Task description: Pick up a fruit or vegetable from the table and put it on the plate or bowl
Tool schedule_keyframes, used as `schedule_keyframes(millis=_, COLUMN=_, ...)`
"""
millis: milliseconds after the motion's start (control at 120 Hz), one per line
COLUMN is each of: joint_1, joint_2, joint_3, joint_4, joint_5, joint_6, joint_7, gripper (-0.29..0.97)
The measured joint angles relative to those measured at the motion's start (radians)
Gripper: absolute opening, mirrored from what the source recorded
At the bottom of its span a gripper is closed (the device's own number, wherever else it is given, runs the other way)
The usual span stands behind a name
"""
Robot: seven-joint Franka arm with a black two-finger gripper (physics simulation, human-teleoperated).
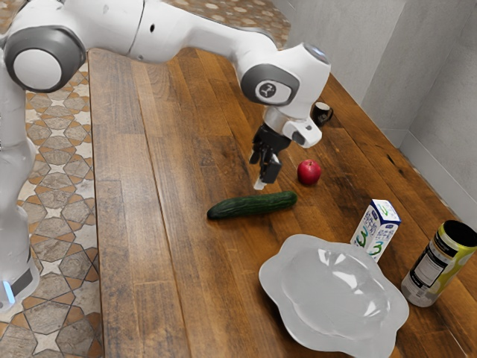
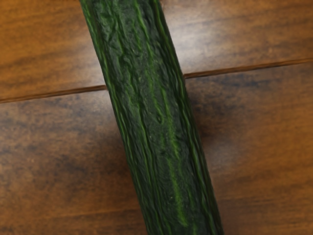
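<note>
— Hovering just above the cucumber (image 1: pixel 252 204), the gripper (image 1: pixel 265 173) is seen from the side with its fingers parted and nothing held. The plate (image 1: pixel 333 298) lies well apart from the cucumber.

— From the wrist, the cucumber is shown aslant on the table (image 2: pixel 254 161). A slip could be caused if its rounded sides are pinched off-centre.

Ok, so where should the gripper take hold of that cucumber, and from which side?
Grip the cucumber at its middle, from straight above, jaws across its narrow width. It lies flat on the table, long and slim, so a centred hold should keep it balanced.
</note>
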Motion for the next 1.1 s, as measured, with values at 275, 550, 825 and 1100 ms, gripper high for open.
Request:
schedule_keyframes(millis=275, joint_1=-0.020, joint_2=0.067, joint_3=0.018, joint_4=-0.001, joint_5=-0.051, joint_6=0.066, joint_7=-0.024, gripper=0.68)
schedule_keyframes(millis=550, joint_1=-0.021, joint_2=0.123, joint_3=0.026, joint_4=-0.001, joint_5=-0.060, joint_6=0.103, joint_7=-0.037, gripper=0.68)
schedule_keyframes(millis=825, joint_1=-0.020, joint_2=0.159, joint_3=0.050, joint_4=0.000, joint_5=-0.073, joint_6=0.120, joint_7=-0.039, gripper=0.68)
schedule_keyframes(millis=1100, joint_1=-0.020, joint_2=0.179, joint_3=0.051, joint_4=0.002, joint_5=-0.079, joint_6=0.128, joint_7=-0.037, gripper=0.68)
